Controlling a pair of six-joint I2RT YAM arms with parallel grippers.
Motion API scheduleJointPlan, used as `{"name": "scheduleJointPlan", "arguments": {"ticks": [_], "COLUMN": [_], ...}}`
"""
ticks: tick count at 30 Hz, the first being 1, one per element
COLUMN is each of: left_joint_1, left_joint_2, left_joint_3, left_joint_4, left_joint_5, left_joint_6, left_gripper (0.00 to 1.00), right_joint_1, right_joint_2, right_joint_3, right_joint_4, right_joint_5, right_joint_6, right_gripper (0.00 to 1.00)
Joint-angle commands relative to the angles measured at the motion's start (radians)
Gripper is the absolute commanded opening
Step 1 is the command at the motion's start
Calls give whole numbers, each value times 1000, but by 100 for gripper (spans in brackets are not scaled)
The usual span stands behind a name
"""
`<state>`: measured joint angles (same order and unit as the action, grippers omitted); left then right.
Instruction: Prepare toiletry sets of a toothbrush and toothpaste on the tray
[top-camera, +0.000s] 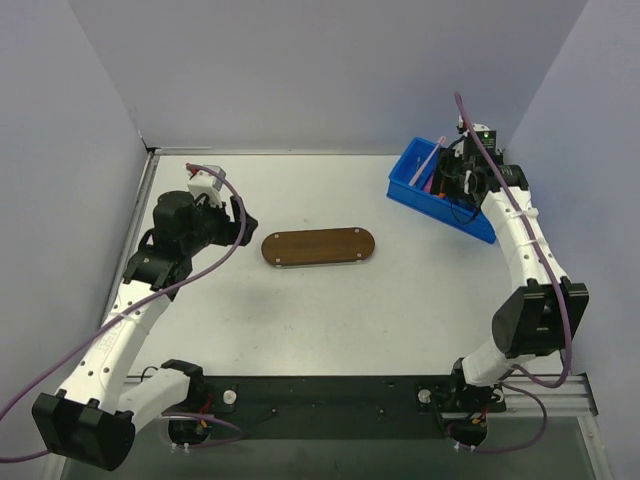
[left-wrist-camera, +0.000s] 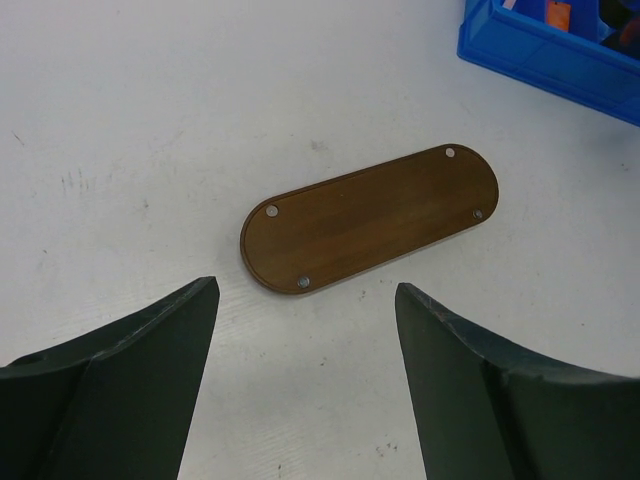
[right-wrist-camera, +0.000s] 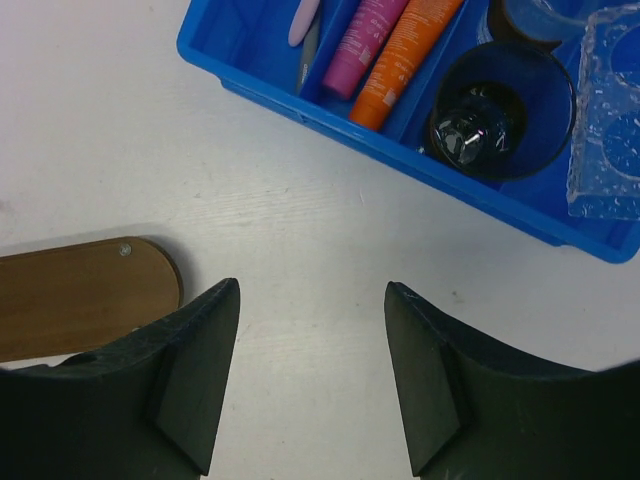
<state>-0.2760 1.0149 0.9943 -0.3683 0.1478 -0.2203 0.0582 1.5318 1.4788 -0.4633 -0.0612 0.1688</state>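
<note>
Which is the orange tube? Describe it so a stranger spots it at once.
Find the blue bin at the far right of the table. In one compartment two tubes lie side by side. The orange tube lies next to the dark cup; the magenta tube is on its other side.

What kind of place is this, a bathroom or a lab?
Probably a robot lab test cell: a white table boxed in by blank pale walls, with a flat dark-brown wooden oblong tray and blue rectangular plastic bin staged.
</note>
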Motion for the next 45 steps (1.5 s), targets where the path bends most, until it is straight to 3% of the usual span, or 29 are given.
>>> {"name": "scheduleJointPlan", "arguments": {"ticks": [1,9,22,31,39,45], "left_joint_1": [-5,-5,-5,-5,-5,-5], "left_joint_2": [5,60,88,94,103,108], "left_joint_3": [15,27,27,30,29,30], "left_joint_4": [38,19,12,8,8,8], "left_joint_5": [53,84,90,85,88,82], "left_joint_6": [4,-7,-7,-4,-5,-4], "left_gripper": [82,82,82,82,82,82], "right_joint_1": [-9,-47,-55,-55,-86,-89], "right_joint_2": [112,297,481,544,570,577], "right_joint_3": [116,280,393,408,403,396], "right_joint_4": [-58,-113,-121,-107,-86,-67], "right_joint_5": [23,93,118,224,155,140], "right_joint_6": [-74,-143,-198,-267,-282,-288], "right_gripper": [55,52,45,40,36,27]}}
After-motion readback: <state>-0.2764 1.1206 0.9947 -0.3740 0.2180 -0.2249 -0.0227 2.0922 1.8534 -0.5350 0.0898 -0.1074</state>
